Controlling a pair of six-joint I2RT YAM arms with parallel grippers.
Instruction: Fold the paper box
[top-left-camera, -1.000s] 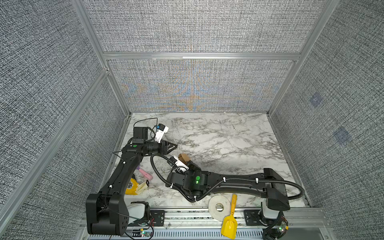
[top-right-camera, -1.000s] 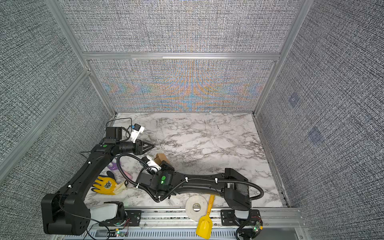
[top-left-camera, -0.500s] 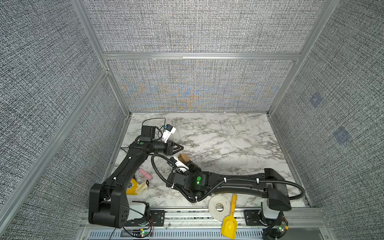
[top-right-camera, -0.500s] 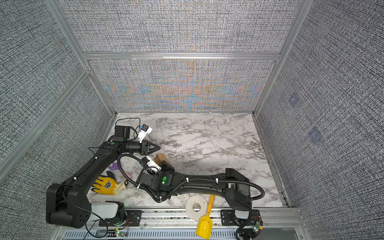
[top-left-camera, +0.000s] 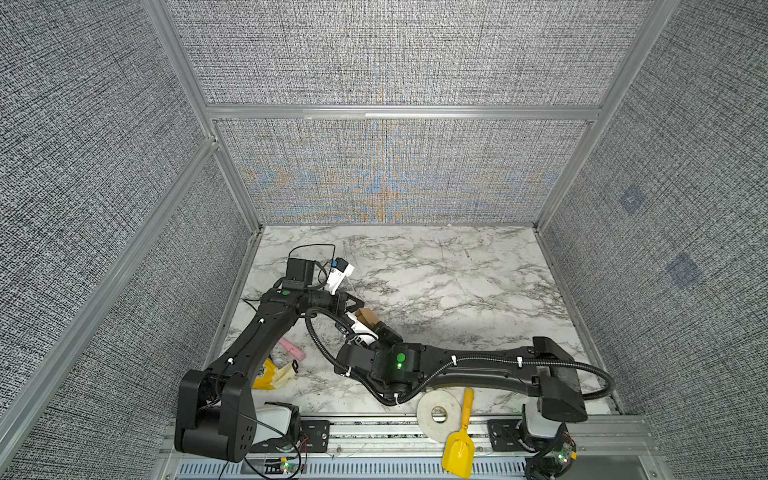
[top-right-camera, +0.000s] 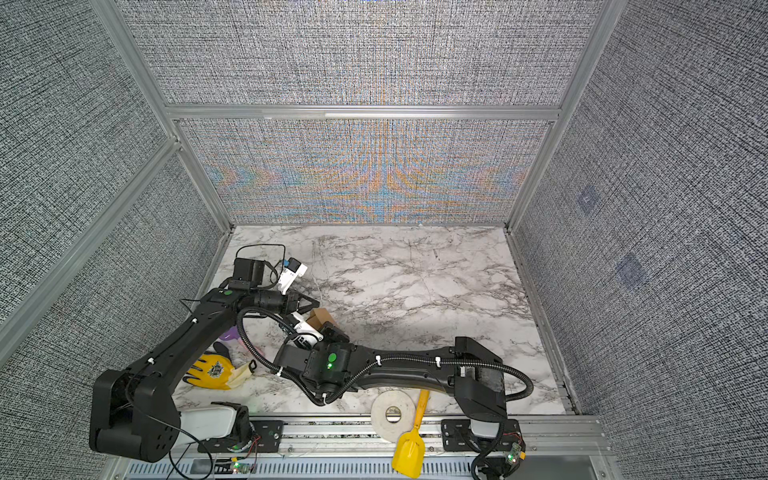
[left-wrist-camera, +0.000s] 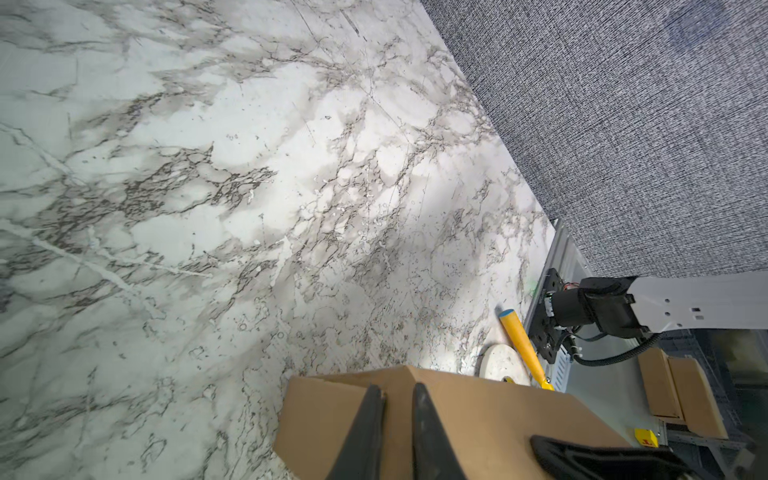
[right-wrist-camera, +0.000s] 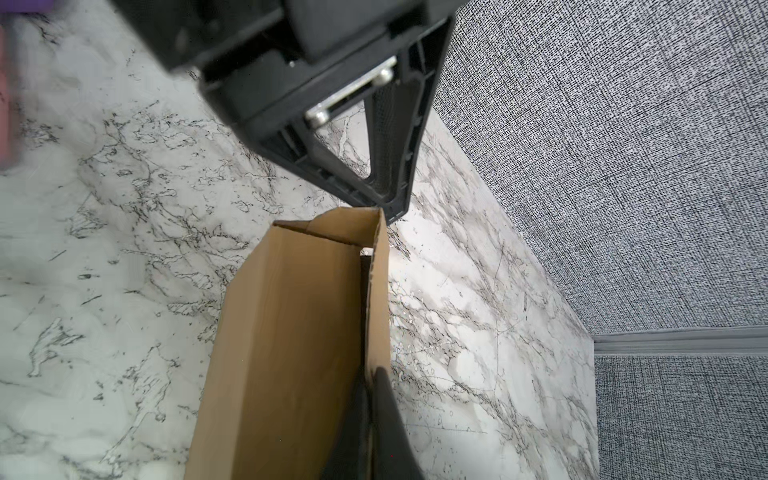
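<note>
In both top views the paper box (top-left-camera: 368, 317) is mostly hidden. Only a small brown patch shows on the left part of the marble-patterned tabletop (top-left-camera: 457, 282), wedged between the two black arms. Whether it rests on the tabletop or hangs just above it cannot be told. A yellow glove (top-right-camera: 212, 370) lies half under the left arm. A pink object (top-left-camera: 293, 350) and a purple object (top-right-camera: 229, 333) nearby are too covered to name.

The box is plain brown corrugated cardboard with thin upright walls, a slit and a rounded flap at one end. In the right wrist view the frame edge cuts it off. There the right gripper (right-wrist-camera: 370, 378) is pressed together on one side wall, one finger inside and one outside. The left gripper (right-wrist-camera: 392, 210) tapers to a point touching that wall's end corner.

The left wrist view shows the left gripper's dark fingers (left-wrist-camera: 371, 415) drawn close, with a narrow gap, over a flat cardboard face. Whether any cardboard sits between them I cannot tell. Only this view shows more cardboard pieces (left-wrist-camera: 681, 390) beyond the tabletop.

A white tape roll (top-left-camera: 439, 411) and a yellow plastic scoop (top-left-camera: 459, 442) overhang the near edge.
</note>
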